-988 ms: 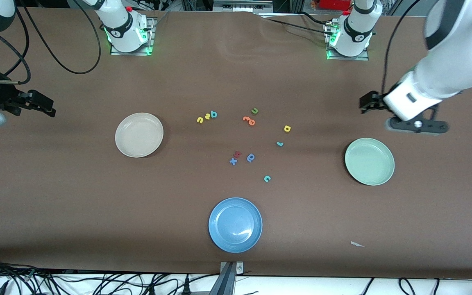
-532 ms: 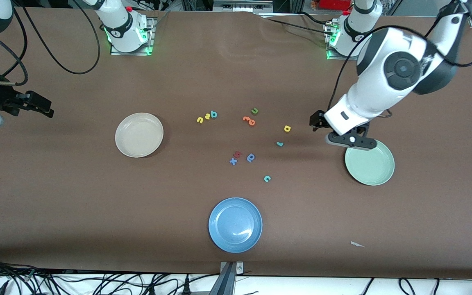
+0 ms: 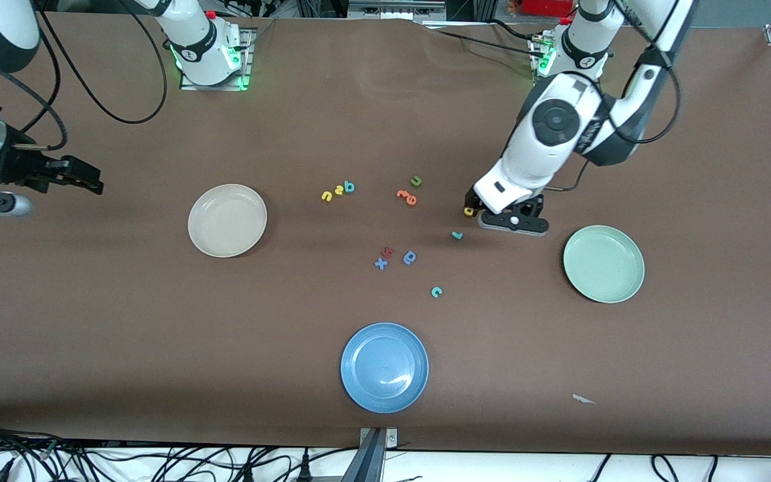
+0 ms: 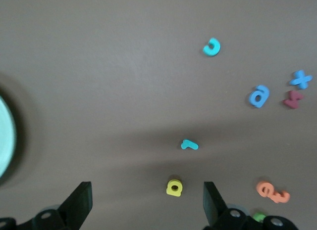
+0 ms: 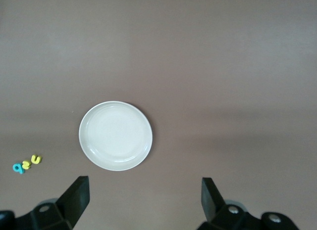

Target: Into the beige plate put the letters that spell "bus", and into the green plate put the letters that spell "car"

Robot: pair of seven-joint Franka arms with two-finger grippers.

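- The teal "c" (image 3: 436, 292) lies on the surface nearer to the front camera than the yellow "a" (image 3: 469, 211); the teal "r" (image 3: 457, 235) lies between them.
- The left end effector (image 4: 147, 203) hangs high over the yellow "a", fingers spread wide and empty, pointing down; this arm is the nearer one.
- The green plate (image 3: 604, 264) waits empty toward the left arm's end from the "a".
- The right end effector (image 3: 71, 175) waits released, well apart from the "a", near the beige plate (image 3: 227, 220).

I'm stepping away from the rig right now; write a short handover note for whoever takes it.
Left gripper: open, over the yellow "a".
Right gripper: open, waiting at the right arm's end, the beige plate in its view.
"u", "s", "b", teal "r" and teal "c" lie on the table.
Done: nothing; the beige plate and the green plate are empty.
Left: all six letters.
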